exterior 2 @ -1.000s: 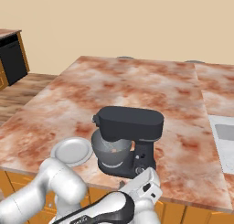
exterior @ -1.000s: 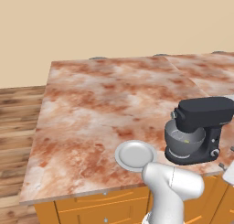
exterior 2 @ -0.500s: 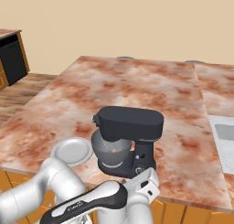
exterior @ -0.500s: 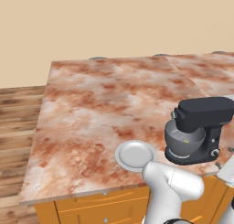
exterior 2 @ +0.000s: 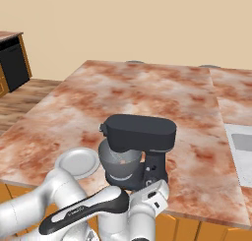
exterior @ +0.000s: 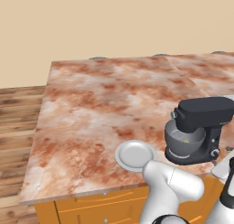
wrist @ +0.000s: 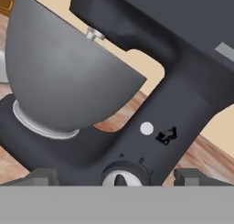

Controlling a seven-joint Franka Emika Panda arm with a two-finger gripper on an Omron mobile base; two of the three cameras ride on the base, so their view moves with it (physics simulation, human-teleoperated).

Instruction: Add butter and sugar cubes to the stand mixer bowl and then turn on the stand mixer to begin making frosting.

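The black stand mixer (exterior 2: 147,136) stands near the counter's front edge, its head down over the grey stand mixer bowl (exterior 2: 119,162). A pale-yellow speck, the butter (exterior: 186,140), lies inside the bowl (exterior: 184,143). The sugar cubes are hidden. In the hand view my gripper (wrist: 116,176) is open and close to the mixer's column (wrist: 160,127). The round knob (wrist: 120,179) sits between the two fingertips (wrist: 44,175), and they hold nothing. The bowl (wrist: 59,77) is to the upper left of the knob. My white hand (exterior 2: 153,195) hangs just in front of the mixer's base.
A flat silver-grey plate (exterior: 135,155) lies on the marble counter (exterior: 100,99) left of the mixer, near the front edge. Orange cabinet fronts (exterior: 91,209) run below the counter. A black appliance (exterior 2: 12,63) stands at the far left of the room.
My arm has risen further into view at the counter's front edge, bringing the hand in towards the mixer's base. The mixer, bowl and plate have not moved, and the gripper stays open.
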